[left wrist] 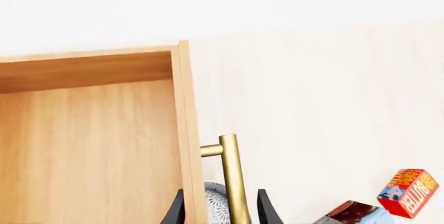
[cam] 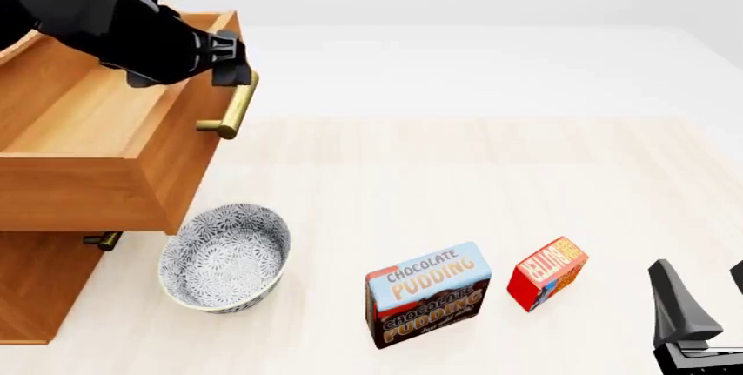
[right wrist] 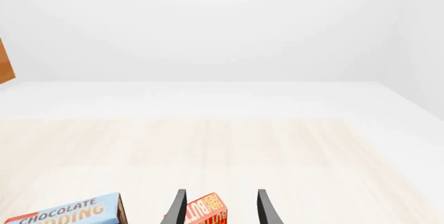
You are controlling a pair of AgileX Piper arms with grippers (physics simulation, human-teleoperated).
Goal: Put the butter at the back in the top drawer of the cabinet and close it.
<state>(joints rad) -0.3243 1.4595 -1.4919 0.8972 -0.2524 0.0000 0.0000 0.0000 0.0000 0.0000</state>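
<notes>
Simulated lab tabletop: pale wood table [cam: 465, 184], blank white surround, wooden cabinet [cam: 35, 279] at 9 o'clock, grocery props.

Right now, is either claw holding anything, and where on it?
The left claw is open above the top drawer's handle, not around it. The right claw is open, holding nothing, with the butter between its fingers' line.

Table [cam: 488, 166] carries cabinet [cam: 30, 284], bowl [cam: 224, 257], pudding box [cam: 427, 294], butter [cam: 547, 272].
</notes>
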